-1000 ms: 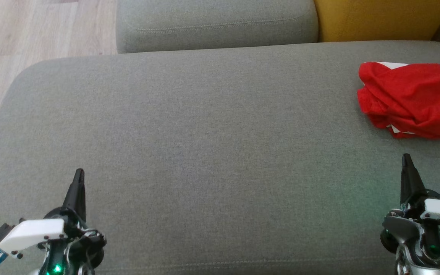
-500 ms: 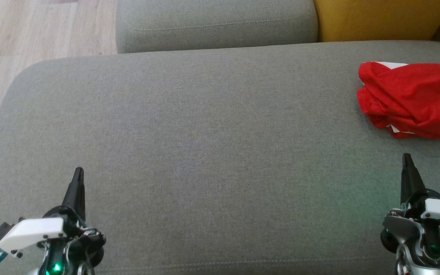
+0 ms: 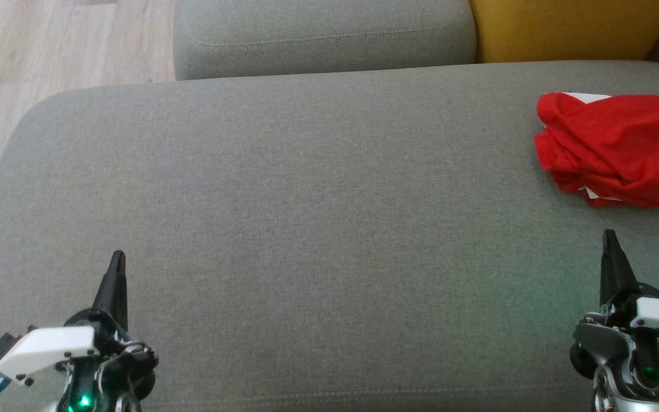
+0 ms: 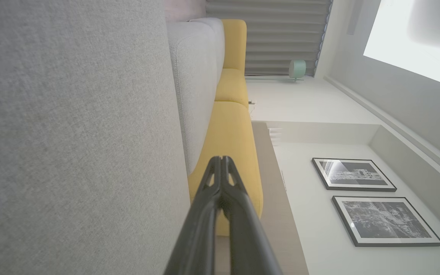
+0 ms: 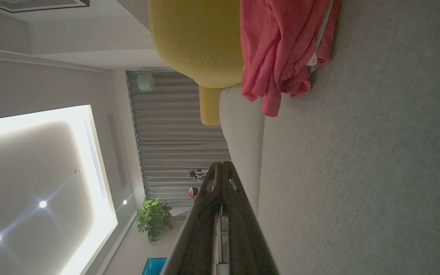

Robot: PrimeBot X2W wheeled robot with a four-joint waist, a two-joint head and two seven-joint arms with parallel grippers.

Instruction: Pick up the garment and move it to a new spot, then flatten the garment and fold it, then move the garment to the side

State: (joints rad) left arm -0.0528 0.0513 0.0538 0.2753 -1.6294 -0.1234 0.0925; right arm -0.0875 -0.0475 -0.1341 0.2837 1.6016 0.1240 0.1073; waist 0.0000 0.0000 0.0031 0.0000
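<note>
Garment (image 3: 612, 150): red, crumpled, laid at the far right of the grey seat cushion (image 3: 306, 200) and cut by the view's right edge. Broad bare cushion is left towards the rounded left edge. Right gripper (image 3: 608, 236), left gripper (image 3: 117, 257): fingers pressed together, nothing held. No shift is noted since the earlier frames.

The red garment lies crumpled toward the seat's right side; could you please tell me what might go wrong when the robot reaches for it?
The garment is bunched in layers, so a pinch may catch only one fold and drag it unevenly.
The right gripper is shut; unless it opens first, it may just push the cloth.
</note>
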